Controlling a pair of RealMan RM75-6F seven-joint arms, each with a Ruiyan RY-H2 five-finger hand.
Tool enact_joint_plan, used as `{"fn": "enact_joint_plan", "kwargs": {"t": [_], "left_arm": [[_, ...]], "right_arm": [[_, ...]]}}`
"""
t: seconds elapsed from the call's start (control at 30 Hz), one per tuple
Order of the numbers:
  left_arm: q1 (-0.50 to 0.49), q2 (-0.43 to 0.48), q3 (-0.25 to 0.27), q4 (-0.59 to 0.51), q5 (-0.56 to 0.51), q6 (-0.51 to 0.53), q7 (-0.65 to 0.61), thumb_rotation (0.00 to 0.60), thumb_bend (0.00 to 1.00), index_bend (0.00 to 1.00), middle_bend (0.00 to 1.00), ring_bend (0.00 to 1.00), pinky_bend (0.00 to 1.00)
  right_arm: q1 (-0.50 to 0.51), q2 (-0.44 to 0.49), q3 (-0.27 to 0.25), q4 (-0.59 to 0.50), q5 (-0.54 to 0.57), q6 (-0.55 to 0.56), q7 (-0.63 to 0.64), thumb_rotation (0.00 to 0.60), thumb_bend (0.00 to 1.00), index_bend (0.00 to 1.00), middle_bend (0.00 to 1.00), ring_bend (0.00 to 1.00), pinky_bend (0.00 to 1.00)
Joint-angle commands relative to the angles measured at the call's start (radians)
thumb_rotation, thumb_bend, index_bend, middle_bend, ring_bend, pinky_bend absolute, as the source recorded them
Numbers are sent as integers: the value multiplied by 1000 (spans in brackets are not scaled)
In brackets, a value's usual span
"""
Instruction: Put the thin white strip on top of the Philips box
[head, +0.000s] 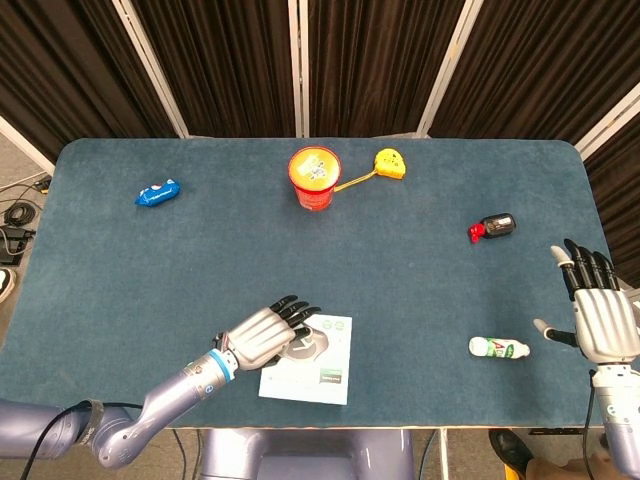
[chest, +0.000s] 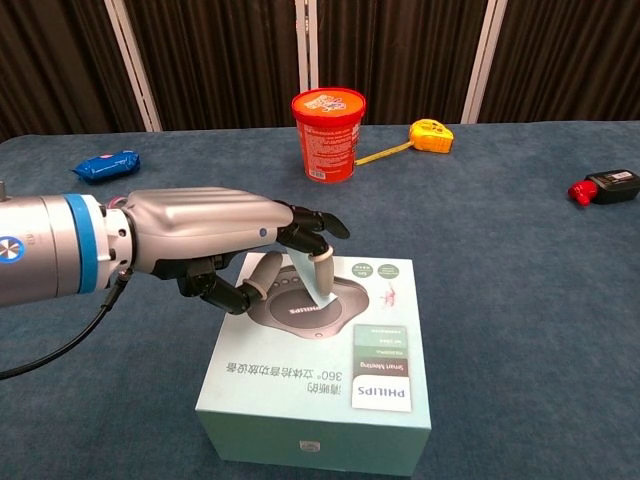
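Note:
The pale green Philips box (head: 318, 384) (chest: 300, 400) lies flat near the table's front edge. My left hand (head: 268, 334) (chest: 205, 245) hovers over the box's left part, palm down. It pinches the thin white strip (chest: 324, 293) between thumb and a fingertip. The strip hangs down and its lower end touches the box top at the printed grey speakerphone. In the head view the strip is hidden under the hand. My right hand (head: 600, 318) stays at the table's right edge with fingers spread and nothing in it, well away from the box.
A red tub (head: 314, 177) (chest: 328, 132) and a yellow tape measure (head: 389, 163) (chest: 431, 135) stand at the back. A blue packet (head: 158, 192) (chest: 105, 165) lies far left. A black-and-red item (head: 492, 226) (chest: 603, 186) and a white bottle (head: 498, 348) lie at the right.

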Motion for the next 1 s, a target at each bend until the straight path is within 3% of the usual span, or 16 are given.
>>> {"fn": "enact_joint_plan", "kwargs": {"t": [0.03,1.0], "left_arm": [[-2,-8,3,5,-5,-2,5,600,1000,306,0,0,0],[-6,-15,0,8,-2,-10,-12,600,1000,306,0,0,0]], "right_arm": [[0,0,0,-1,-1,0,0,600,0,64,0,0,0],[-4,4,5,0,3,-2,9,600,0,67,0,0,0]]}}
